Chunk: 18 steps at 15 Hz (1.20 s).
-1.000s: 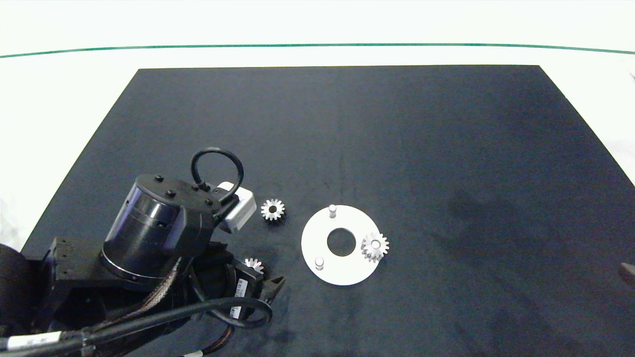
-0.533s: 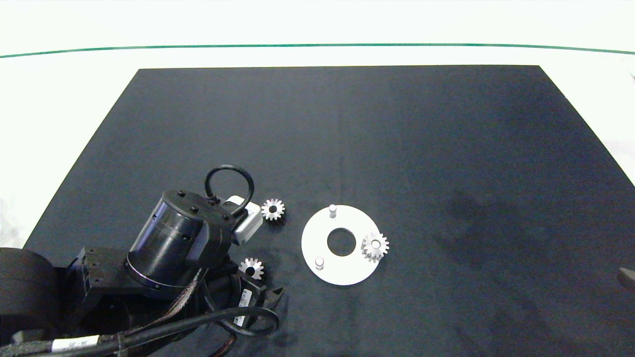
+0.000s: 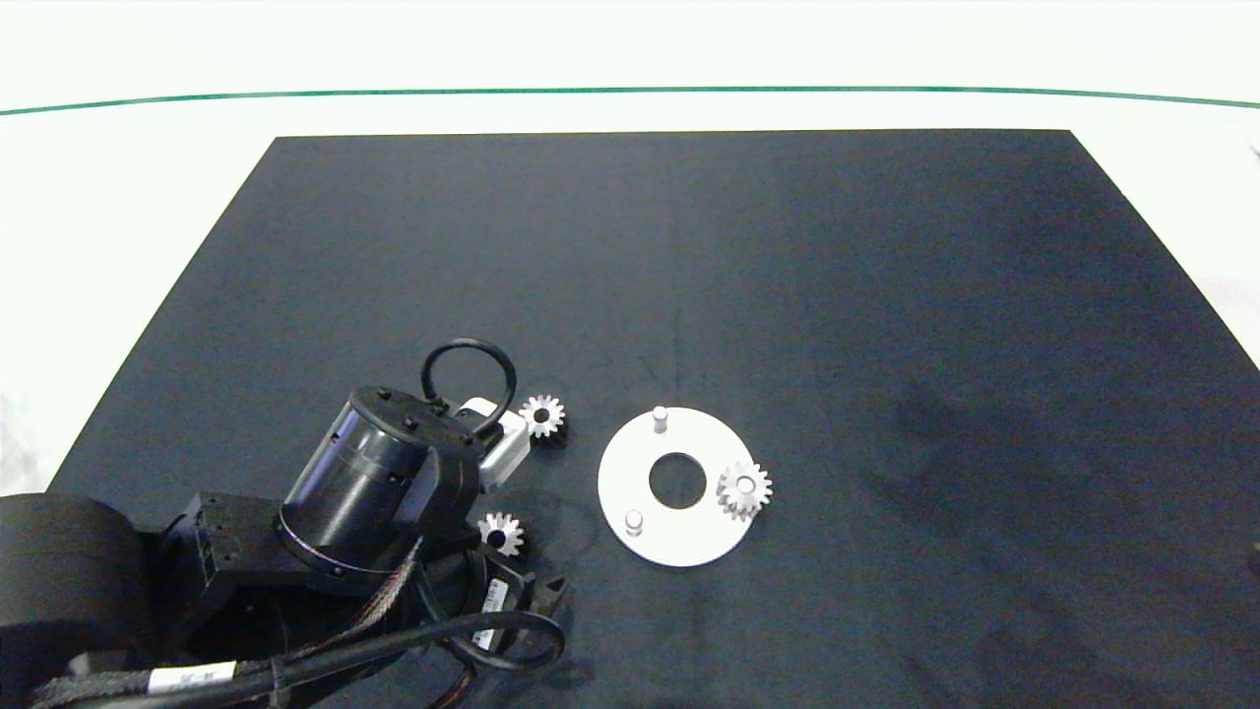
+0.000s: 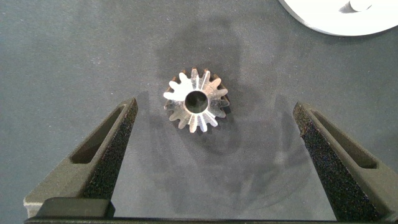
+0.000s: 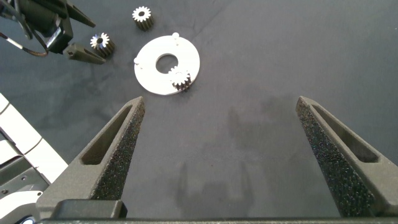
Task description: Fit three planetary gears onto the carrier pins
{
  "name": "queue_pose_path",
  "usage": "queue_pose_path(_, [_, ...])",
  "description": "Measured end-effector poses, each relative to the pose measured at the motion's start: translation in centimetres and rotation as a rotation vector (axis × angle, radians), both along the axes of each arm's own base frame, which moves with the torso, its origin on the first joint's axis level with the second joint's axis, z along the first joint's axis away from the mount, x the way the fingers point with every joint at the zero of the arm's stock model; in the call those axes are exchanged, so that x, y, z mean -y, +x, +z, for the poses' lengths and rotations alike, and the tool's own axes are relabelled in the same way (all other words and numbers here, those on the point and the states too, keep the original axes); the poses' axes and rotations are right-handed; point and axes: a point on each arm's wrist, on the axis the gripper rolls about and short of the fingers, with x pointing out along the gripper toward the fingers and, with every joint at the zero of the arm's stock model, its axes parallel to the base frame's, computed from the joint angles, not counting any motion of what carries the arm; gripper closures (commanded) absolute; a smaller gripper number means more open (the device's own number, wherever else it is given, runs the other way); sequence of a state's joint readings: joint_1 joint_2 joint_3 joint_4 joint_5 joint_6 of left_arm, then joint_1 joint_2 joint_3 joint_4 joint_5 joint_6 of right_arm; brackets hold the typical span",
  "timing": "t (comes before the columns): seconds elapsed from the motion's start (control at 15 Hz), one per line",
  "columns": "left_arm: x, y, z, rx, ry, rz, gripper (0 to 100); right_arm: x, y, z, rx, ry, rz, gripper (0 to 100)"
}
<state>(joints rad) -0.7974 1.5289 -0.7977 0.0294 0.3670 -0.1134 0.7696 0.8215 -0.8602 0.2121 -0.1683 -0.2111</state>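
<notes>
One planetary gear point(image 3: 744, 489) seated on a carrier pin of the white disc point(image 3: 679, 542), two pins bare; left end effector point(image 4: 211, 158) spread wide around a second gear point(image 4: 196, 101), third gear point(image 3: 542, 416) just beyond; right end effector point(image 5: 224, 155) wide, empty, well apart.

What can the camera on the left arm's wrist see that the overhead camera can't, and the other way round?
Only the left wrist view shows the left claw open, its foam-lined fingers either side of a loose gear without touching it. Only the head view shows the whole black mat, a second loose gear, the full white disc with two bare pins, and one gear already seated. Both show the nearer loose gear lying flat on the mat beside the disc's edge. Only a tip of the right claw appears, at the head view's right edge.
</notes>
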Motion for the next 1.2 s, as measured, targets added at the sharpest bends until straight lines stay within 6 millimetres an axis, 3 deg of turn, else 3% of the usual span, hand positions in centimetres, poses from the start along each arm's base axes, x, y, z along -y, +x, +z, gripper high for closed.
queue_pose_path(1.2, [0.64, 0.71, -0.90, 0.011, 0.018, 0.028, 0, -0.05, -0.12, -0.42, -0.002, -0.018, 0.019, 0])
